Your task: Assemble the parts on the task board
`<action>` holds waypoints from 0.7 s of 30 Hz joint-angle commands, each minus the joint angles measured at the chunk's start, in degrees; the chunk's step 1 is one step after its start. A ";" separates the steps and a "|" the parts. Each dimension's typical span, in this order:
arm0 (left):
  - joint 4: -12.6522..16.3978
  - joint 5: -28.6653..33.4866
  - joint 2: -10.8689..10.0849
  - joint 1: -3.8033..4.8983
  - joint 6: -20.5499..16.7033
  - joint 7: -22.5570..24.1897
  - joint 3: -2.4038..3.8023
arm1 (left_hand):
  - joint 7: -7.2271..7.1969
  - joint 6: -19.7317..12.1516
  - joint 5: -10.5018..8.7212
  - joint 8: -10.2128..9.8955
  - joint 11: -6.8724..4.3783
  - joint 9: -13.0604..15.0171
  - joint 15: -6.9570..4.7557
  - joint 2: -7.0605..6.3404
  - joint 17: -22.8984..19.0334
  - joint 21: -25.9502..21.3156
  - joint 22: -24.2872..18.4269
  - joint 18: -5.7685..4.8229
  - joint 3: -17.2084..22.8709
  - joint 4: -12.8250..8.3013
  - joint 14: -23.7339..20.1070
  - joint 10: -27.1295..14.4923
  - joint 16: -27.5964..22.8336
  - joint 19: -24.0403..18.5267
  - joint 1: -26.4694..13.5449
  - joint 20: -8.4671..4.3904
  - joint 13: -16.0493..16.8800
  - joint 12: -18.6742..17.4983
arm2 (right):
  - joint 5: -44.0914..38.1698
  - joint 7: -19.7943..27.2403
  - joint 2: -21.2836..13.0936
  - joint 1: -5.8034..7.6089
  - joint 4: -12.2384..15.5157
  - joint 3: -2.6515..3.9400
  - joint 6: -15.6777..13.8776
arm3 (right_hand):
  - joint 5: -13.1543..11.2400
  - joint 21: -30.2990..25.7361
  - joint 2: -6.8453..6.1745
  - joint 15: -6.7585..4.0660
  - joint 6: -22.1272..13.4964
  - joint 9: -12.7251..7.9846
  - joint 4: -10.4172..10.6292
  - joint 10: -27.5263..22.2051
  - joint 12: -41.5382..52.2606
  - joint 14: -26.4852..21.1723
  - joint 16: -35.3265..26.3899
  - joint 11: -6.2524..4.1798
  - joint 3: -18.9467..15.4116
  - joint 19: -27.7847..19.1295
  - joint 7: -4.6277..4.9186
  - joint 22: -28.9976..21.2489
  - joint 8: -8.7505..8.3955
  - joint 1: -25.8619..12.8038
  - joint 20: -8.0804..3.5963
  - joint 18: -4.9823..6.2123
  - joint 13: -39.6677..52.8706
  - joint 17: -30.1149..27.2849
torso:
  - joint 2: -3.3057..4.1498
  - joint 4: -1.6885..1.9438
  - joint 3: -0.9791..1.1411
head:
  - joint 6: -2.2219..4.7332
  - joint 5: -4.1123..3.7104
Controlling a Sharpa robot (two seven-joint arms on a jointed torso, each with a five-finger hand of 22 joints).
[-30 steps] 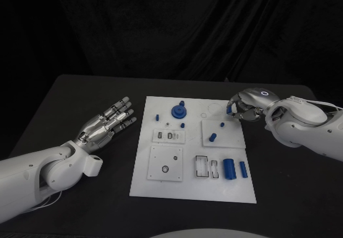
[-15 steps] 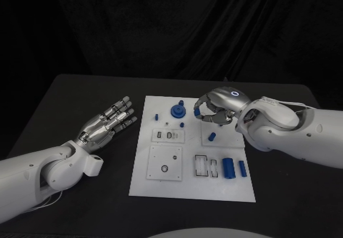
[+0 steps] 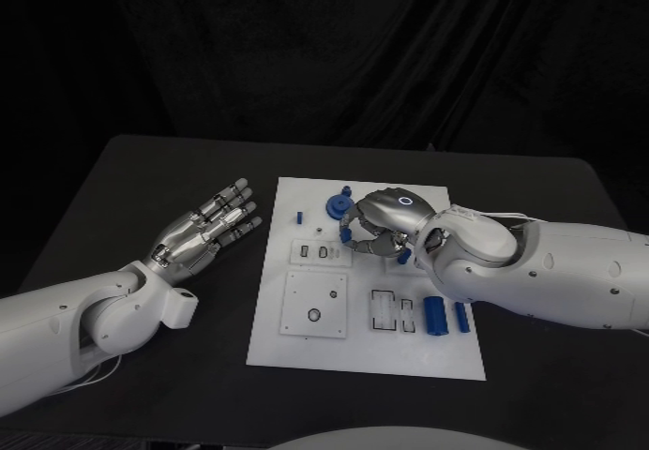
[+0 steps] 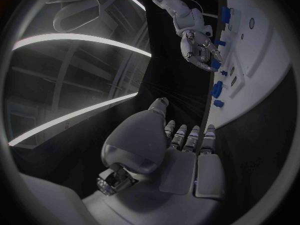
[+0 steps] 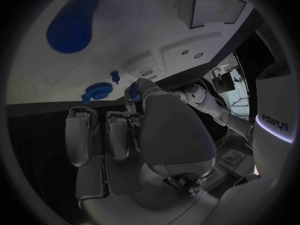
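The right hand [image 3: 375, 228], fingers curled around a small blue part [image 3: 368, 246], has swung in from the board's far right edge and now hovers over the upper middle of the task board [image 3: 311, 352], near the blue knob [image 3: 336, 207]; likely carrying it to a socket. The left hand [image 3: 203, 232] stays flat, empty, fingers spread, beside the board.

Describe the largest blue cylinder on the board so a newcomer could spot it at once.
Start at the white task board in the middle of the black table and go to its near right corner. The large blue cylinder lies there between a white slotted block and a slimmer blue pin, thickest of the blue parts nearby.
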 commanded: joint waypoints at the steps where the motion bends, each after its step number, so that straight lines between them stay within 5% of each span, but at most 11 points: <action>1: 0.04 0.07 0.19 -0.08 0.71 4.86 0.04 | 0.16 -0.12 0.17 0.09 0.39 -0.05 0.41 0.32 0.04 0.31 0.07 0.55 0.27 0.00 0.12 -0.15 0.28 -0.13 -0.40 0.47 0.06 0.28 | -1.51 -2.18 0.76 -0.57 -0.35 0.04 1.91 | 0.40 -0.20 -0.50 0.27 -0.07 4.05 -0.45 6.04 0.15 5.84 0.16 0.51 -0.07 2.86 0.27 12.62 0.06 0.19 0.13 -0.19 15.09 15.09 | 0.05 -0.07 0.10 | -0.29 -0.06; 7: -0.11 0.07 0.44 -0.08 0.91 4.73 0.04 | 0.16 -0.12 0.17 0.09 0.39 -0.05 0.41 0.32 0.04 0.31 0.07 0.55 0.27 0.00 0.12 -0.15 0.28 -0.13 -0.40 0.47 0.06 0.28 | -1.57 -2.32 1.76 -1.01 -0.59 0.05 2.61 | 0.61 -0.22 -0.62 0.35 -0.09 4.16 -0.59 6.04 0.15 5.84 0.16 0.61 -0.06 2.87 0.33 12.62 0.01 0.15 0.20 -0.18 15.09 15.09 | 0.12 0.06 0.15 | -0.55 -0.26; 14: -0.23 0.07 0.56 -0.08 1.03 4.57 0.04 | 0.15 -0.13 0.18 0.09 0.38 -0.05 0.40 0.34 0.03 0.29 0.05 0.55 0.32 -0.01 0.09 -0.19 0.27 -0.16 -0.43 0.47 0.05 0.27 | -2.86 -3.42 2.22 -1.15 -0.82 0.05 4.25 | 0.86 -0.43 -0.87 0.48 -0.24 4.28 -0.75 6.04 0.15 5.84 0.16 0.76 -0.07 2.77 0.47 12.54 -0.13 0.00 0.30 -0.13 15.09 15.09 | 0.15 -0.32 0.28 | -0.75 0.18; 21: -0.34 0.07 0.57 -0.08 1.09 4.48 0.04 | 0.15 -0.13 0.18 0.09 0.38 -0.05 0.40 0.34 0.03 0.29 0.05 0.55 0.32 -0.01 0.09 -0.19 0.27 -0.16 -0.43 0.47 0.05 0.27 | -3.62 -4.22 2.23 -1.19 -0.95 0.05 5.08 | 0.95 -0.72 -1.04 0.55 -0.43 4.35 -0.89 6.04 0.15 5.84 0.16 0.79 -0.05 2.62 0.55 12.43 -0.29 -0.09 0.38 -0.05 15.09 15.09 | 0.07 -0.10 0.24 | -0.92 -0.04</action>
